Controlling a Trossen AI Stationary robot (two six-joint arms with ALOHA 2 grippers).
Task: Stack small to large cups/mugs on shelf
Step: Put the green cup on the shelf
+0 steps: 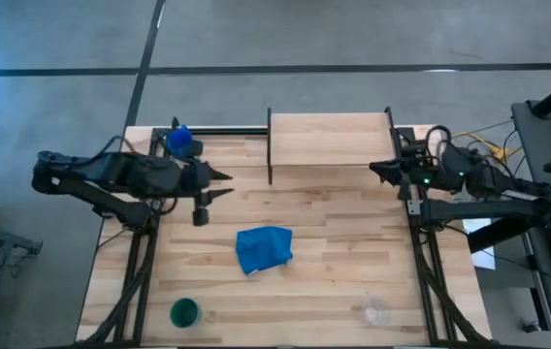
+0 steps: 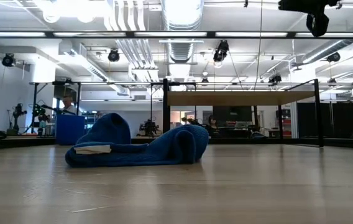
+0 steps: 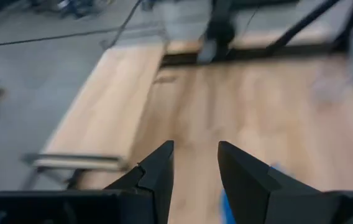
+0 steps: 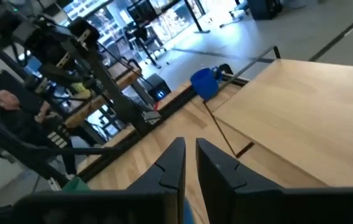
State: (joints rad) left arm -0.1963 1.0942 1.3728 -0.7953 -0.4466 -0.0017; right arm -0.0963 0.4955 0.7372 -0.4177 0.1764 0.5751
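The blue mug stands at the table's far left corner, also seen in the right wrist view. The dark green cup stands near the front left edge, and the clear glass near the front right. The light wood shelf with black uprights stands at the far middle. My left gripper hangs open above the table, left of the shelf and near the mug, with nothing between its fingers. My right gripper is raised at the shelf's right end, its fingers shut on nothing.
A crumpled blue cloth lies on the table's middle, between the grippers and the front cups. Bare planks lie around it. A person sits beyond the table's left side.
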